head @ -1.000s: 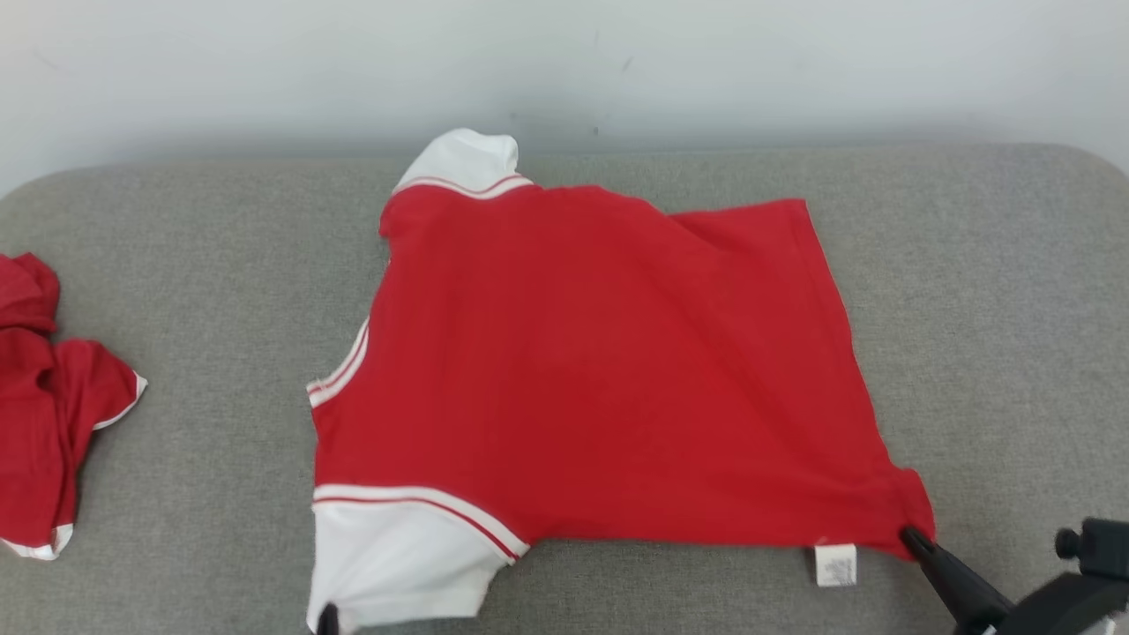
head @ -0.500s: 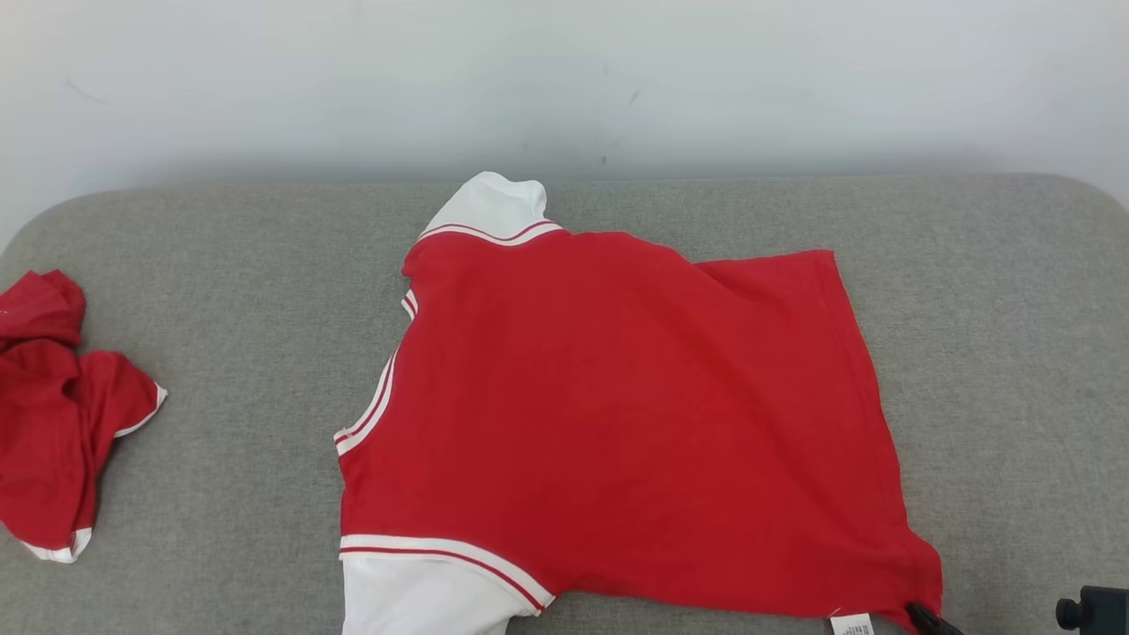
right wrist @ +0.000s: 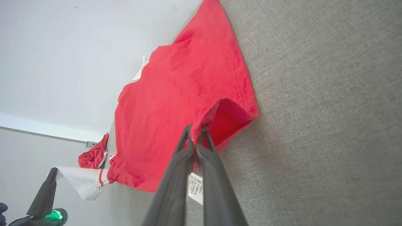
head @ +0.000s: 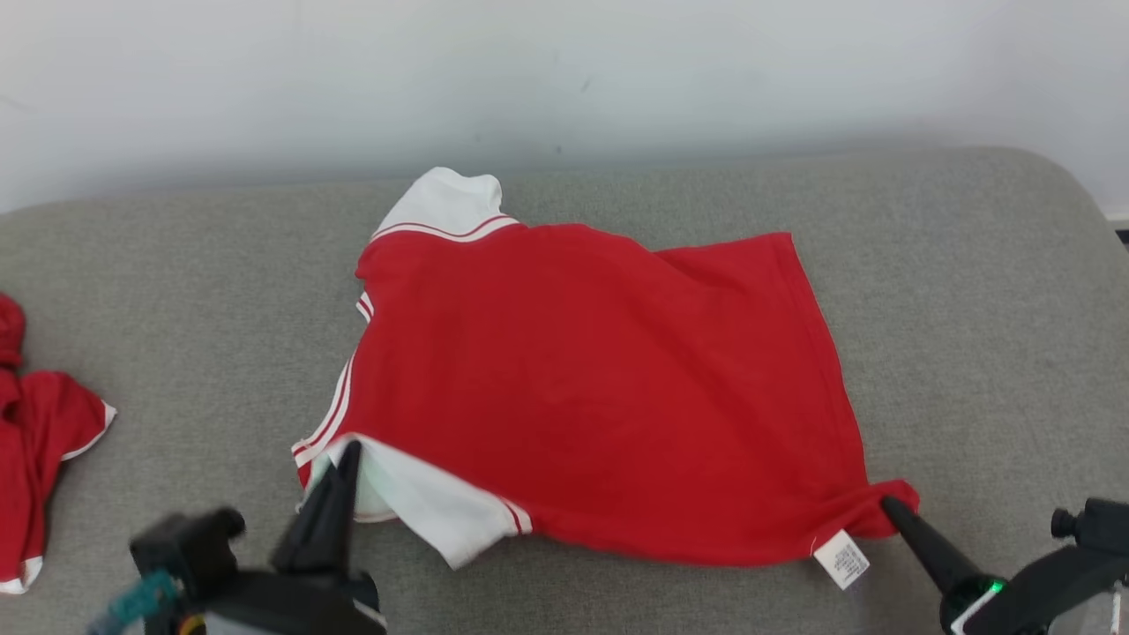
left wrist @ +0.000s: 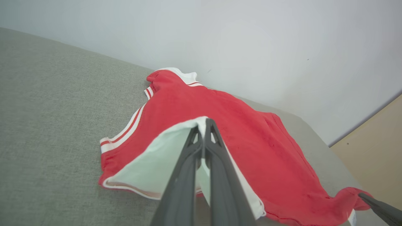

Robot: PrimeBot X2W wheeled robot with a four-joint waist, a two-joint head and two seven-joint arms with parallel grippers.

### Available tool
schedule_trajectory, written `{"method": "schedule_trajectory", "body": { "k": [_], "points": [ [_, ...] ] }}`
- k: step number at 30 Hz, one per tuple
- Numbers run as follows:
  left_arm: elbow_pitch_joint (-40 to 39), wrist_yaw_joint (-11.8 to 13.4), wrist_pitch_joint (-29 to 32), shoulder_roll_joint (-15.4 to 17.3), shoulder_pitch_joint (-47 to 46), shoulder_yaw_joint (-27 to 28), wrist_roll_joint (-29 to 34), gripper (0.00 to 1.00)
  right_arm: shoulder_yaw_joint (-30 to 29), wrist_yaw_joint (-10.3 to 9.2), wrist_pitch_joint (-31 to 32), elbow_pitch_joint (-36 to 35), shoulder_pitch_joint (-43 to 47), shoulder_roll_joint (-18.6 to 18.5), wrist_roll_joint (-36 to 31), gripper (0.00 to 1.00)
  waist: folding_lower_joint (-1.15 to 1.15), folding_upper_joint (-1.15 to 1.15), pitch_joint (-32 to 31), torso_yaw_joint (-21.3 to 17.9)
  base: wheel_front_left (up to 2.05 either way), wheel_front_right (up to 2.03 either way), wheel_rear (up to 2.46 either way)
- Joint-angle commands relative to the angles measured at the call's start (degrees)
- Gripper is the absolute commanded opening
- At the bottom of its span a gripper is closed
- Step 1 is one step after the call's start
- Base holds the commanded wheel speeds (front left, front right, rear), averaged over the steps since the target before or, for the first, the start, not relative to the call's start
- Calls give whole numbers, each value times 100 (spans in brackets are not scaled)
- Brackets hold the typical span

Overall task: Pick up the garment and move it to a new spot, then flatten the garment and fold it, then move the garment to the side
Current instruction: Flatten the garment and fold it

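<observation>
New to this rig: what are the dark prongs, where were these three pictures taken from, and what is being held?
The prongs are the two-fingered grippers of a two-armed robot. The wide picture comes from its head camera; the other two from wrist cameras looking along each arm's own fingers. A red shirt with white sleeves lies spread on a grey padded surface. The left gripper is shut on the near white sleeve, lifted a little; the right gripper is shut on the near hem corner, beside a white label. Another red garment lies crumpled at the left edge.
</observation>
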Motion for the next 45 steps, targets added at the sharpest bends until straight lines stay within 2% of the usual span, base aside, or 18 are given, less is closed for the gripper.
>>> {"method": "schedule_trajectory", "body": {
  "k": [1,8,16,22,23,24,25,26,34,41,45],
  "points": [
    [48,-7,27,54,-132,32,45,0,-16,-13,27,17,-95,30,7,0,0,0,101,-69,0,0,0],
    [1053,-351,396,143,-1433,83,-43,0,-143,-13,143,490,-852,232,-122,0,0,0,475,-189,0,0,0],
    [2405,-768,657,114,-2649,-174,186,0,-93,-13,139,1371,-1880,465,-629,0,0,0,813,-293,0,0,0],
    [3271,-961,487,20,-3121,-287,251,0,100,-13,-25,1682,-2287,513,-1094,0,0,0,896,-318,0,0,0],
    [3421,-989,442,3,-3170,-293,258,0,130,-13,-62,1726,-2320,513,-1175,4,0,0,892,-317,0,0,0],
    [3536,-998,371,-16,-3218,-304,292,6,173,-13,-110,1762,-2353,493,-1273,32,0,0,878,-311,0,0,0],
    [3650,-1003,283,-41,-3250,-323,343,75,205,-13,-162,1809,-2368,469,-1378,100,0,0,854,-306,0,0,0],
    [3761,-1028,210,-74,-3259,-355,363,100,214,-13,-205,1856,-2374,481,-1400,100,0,0,824,-300,0,0,0],
    [4245,-1121,-487,-242,-3022,-324,306,100,375,-13,-773,1850,-2171,330,-2032,100,0,0,494,-239,0,0,0],
    [4043,-1064,-772,-197,-2555,-341,459,100,395,-13,-1077,1711,-1728,284,-2338,100,0,0,355,-130,0,0,0],
    [3832,-944,-851,-136,-2120,-373,586,100,290,-13,-1162,1654,-1381,343,-2420,100,0,0,328,-78,0,0,0]
  ]
}}
